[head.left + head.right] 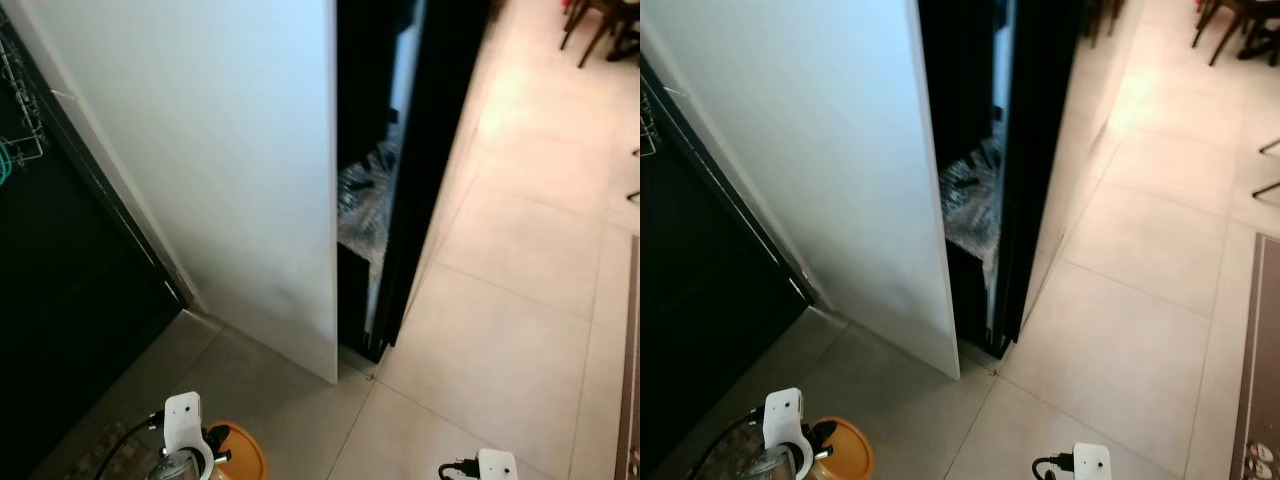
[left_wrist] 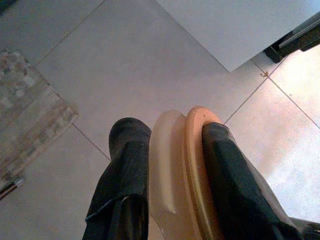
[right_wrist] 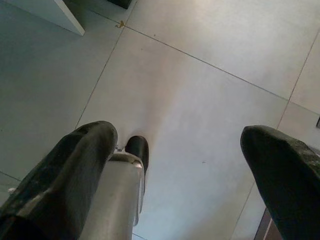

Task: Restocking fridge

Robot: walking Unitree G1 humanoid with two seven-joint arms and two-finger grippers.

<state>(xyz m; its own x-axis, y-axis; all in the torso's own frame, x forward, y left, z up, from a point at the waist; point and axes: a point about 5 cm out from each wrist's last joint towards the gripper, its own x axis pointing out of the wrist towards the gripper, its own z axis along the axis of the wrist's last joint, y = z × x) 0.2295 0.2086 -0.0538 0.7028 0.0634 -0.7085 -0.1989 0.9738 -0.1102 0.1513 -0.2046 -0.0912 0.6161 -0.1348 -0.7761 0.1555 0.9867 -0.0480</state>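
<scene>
My left gripper [image 2: 172, 132] is shut on a translucent container with an orange lid [image 2: 192, 165], held low over the grey floor tiles; the lid [image 1: 240, 455] also shows at the bottom of the left eye view beside my left wrist. My right gripper [image 3: 180, 135] hangs open above bare tiles, nothing between its fingers. Ahead stands a tall white door [image 1: 220, 170], seen at an angle. Right of its edge is a dark gap [image 1: 365, 120] with a marbled surface [image 1: 360, 205] inside, and a black panel [image 1: 430, 150] beyond that.
A dark opening with a wire rack [image 1: 20, 110] lies to the left. A small patterned mat [image 2: 30, 115] sits on the floor near my left gripper. Chair legs [image 1: 590, 30] stand far right, a rug edge [image 1: 632, 380] runs along the right, and pale tiles [image 1: 500, 330] stretch open to the right.
</scene>
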